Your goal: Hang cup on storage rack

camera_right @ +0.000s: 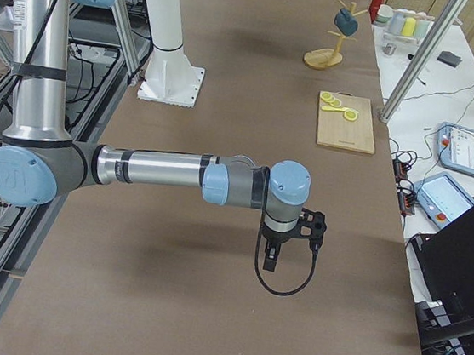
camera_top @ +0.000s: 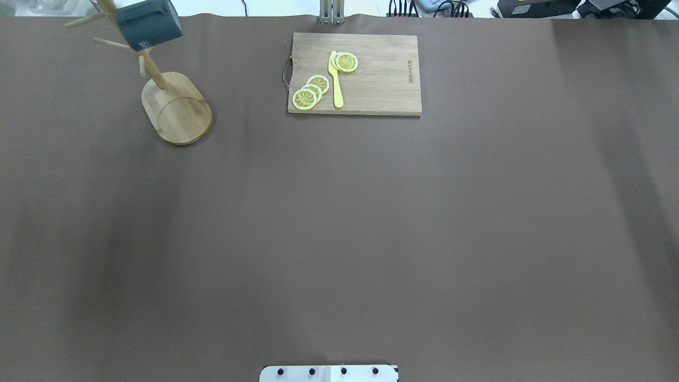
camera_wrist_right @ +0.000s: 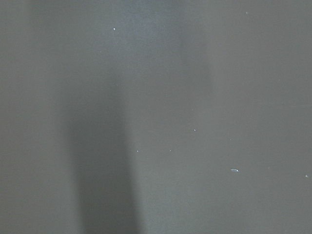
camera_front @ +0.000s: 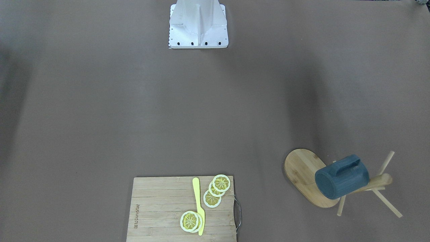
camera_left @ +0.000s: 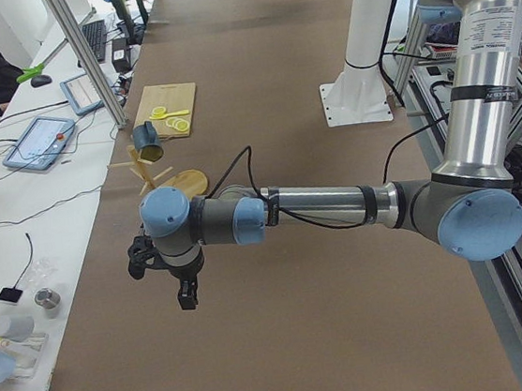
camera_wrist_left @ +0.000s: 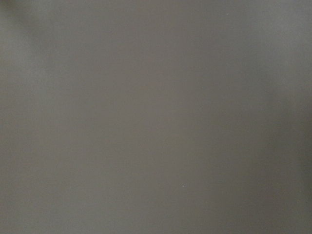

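Cup (camera_front: 342,181) hangs tilted on a rack (camera_front: 300,167) peg at the far left corner, left gripper (camera_left: 164,274) and right gripper (camera_right: 291,242) well apart from it, jaw state can't tell; risk: shallow hooking, a jolt could drop it.

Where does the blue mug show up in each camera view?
Front-facing: mug lower right, hung on the mug tree.
Overhead: mug top left corner.
Exterior left: mug upper left of centre.
Exterior right: mug top, right of centre.
Left wrist: not in it.
Right wrist: not in it.
Landmark: cutting board, in all four exterior views.
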Motion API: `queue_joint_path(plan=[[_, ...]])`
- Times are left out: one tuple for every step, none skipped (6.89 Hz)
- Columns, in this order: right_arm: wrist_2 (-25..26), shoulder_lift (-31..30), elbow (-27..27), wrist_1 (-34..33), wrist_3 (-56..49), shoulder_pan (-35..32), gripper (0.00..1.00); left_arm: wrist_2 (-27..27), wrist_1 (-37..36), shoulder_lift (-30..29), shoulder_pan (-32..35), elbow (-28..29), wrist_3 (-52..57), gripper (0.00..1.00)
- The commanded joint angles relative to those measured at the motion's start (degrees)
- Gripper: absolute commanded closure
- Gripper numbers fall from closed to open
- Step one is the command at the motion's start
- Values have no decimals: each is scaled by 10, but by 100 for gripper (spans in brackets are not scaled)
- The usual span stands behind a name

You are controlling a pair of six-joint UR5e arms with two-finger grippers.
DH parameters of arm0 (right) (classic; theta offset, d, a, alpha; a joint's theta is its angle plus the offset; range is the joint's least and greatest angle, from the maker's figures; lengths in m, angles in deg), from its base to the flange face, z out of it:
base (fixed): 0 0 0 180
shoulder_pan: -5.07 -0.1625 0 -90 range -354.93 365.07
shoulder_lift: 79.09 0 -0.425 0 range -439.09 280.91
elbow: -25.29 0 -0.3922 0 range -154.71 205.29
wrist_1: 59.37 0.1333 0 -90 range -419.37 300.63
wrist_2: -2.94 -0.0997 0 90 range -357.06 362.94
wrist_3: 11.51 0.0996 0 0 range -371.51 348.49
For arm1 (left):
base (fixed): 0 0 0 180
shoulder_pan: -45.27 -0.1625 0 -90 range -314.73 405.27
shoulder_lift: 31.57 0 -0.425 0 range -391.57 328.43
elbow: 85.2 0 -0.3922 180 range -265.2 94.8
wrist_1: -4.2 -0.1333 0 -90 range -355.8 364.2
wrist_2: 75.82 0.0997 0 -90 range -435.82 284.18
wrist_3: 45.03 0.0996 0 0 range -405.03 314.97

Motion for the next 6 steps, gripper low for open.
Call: queue_joint_path(plan=[[-7, -1, 5, 0, 6, -1, 0, 0, 10, 2, 0, 6, -5, 2], [-1, -1, 2, 1, 5, -1, 0, 0, 11, 2, 0, 6, -8, 2], [-1, -2, 5, 2, 5, -1, 0, -1, 11, 1, 0, 5, -8, 2], [-2, -2, 3, 3, 5, -1, 0, -1, 11, 1, 0, 5, -8, 2], [0, -2, 4, 3, 5, -1, 0, -1, 11, 1, 0, 5, -7, 2], [-1, -2, 5, 3, 5, -1, 0, 0, 11, 1, 0, 6, -7, 2]])
